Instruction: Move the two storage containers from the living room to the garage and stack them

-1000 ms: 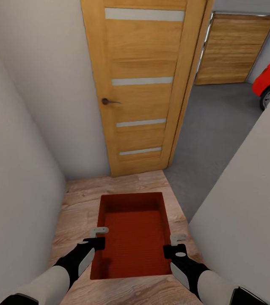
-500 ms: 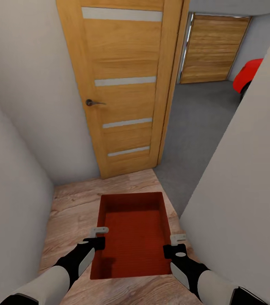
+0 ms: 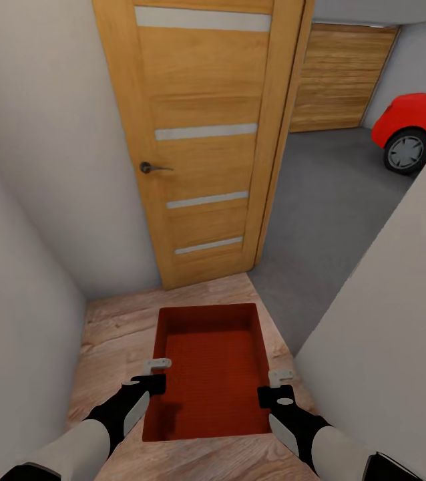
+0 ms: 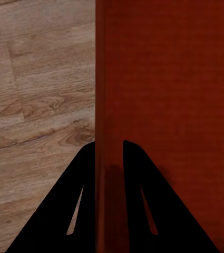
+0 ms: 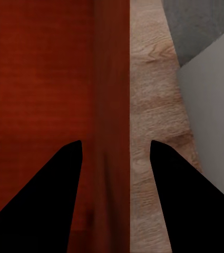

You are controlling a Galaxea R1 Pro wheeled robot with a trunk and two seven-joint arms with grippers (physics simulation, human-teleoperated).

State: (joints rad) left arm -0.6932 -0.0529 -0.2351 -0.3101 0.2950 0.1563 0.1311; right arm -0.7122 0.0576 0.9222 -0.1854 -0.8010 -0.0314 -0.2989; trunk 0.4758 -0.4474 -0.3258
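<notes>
White-grey walls (image 3: pixel 33 220) close in on both sides of a narrow passage, and a tall honey-coloured wooden door with pale glass strips (image 3: pixel 203 140) stands ahead, leaving open room only to its right, where dark grey concrete floor (image 3: pixel 326 200) runs into the garage. There a wide wooden panel door (image 3: pixel 336 77) and the front of a red car (image 3: pixel 416 123) show. Since half a second ago the whole view has swung, so more of the car and its wheel shows. Light wood plank flooring (image 3: pixel 116 327) lies under the orange-red rectangular open-top storage bin (image 3: pixel 206 371), held between both arms above the planks, short of the concrete. The left gripper (image 3: pixel 156 366) clamps the bin's left wall, the right gripper (image 3: pixel 280 377) its right wall. The left wrist view shows black fingers (image 4: pixel 72 211) straddling the thin wall; the right wrist view shows fingers (image 5: pixel 43 195) either side of the other wall, with the wall's corner and concrete beyond.
</notes>
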